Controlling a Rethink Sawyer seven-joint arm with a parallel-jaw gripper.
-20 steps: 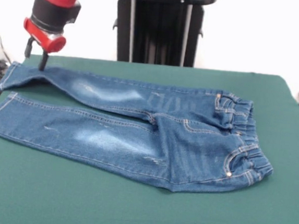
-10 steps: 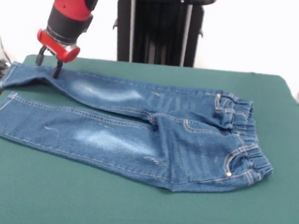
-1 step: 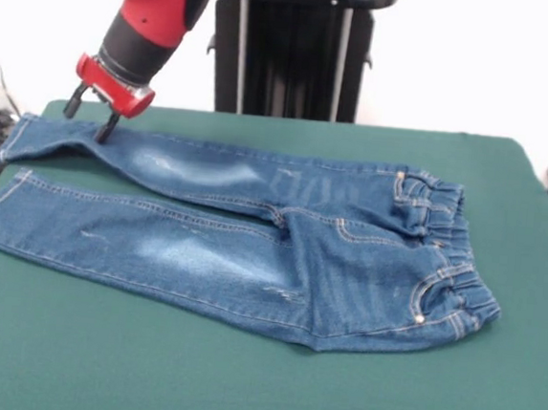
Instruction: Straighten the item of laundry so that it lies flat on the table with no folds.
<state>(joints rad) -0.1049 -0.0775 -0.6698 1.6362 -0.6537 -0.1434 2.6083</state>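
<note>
1. Near the table's [image 3: 526, 400] far left corner, the gripper [image 3: 87, 120] has lowered and shifted right above the upper leg, fingers parted, holding nothing.
2. Jeans [image 3: 251, 251] lie spread across the table's middle, unchanged.
3. Judgement: release complete; straightening appears nearly finished.

The red and black arm [image 3: 152, 7] enters from the top left of the front view and slants down toward the left. Its black wrist section ends in a red gripper mount. The gripper [image 3: 87, 120] hangs tilted, with two dark fingers [image 3: 105, 129] spread apart and nothing between them. The finger tips point down and to the left.
</note>
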